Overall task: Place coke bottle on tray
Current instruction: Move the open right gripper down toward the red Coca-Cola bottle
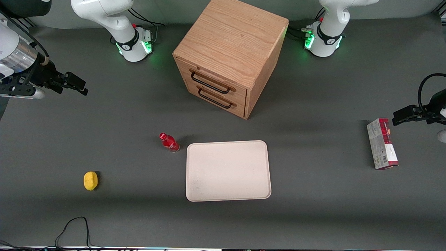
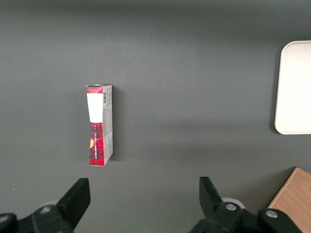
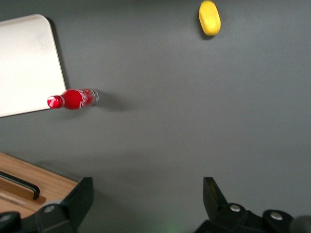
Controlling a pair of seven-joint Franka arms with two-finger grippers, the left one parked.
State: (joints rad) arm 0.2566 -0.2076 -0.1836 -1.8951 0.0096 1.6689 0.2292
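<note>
Front view: coke bottle (image 1: 169, 142) far from hand (image 1: 75, 83)

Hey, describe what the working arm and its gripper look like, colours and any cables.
The right arm has glossy white rounded shells, a silver metal wrist section and a base ringed with green light, black cables trailing from it. Its gripper, raised over the working arm's end of the table, is black with two angular, widely spread fingers.

A dark grey table (image 1: 313, 209) carries a wooden drawer cabinet (image 1: 230, 55); a black cable (image 1: 75, 228) lies at its near edge.
</note>
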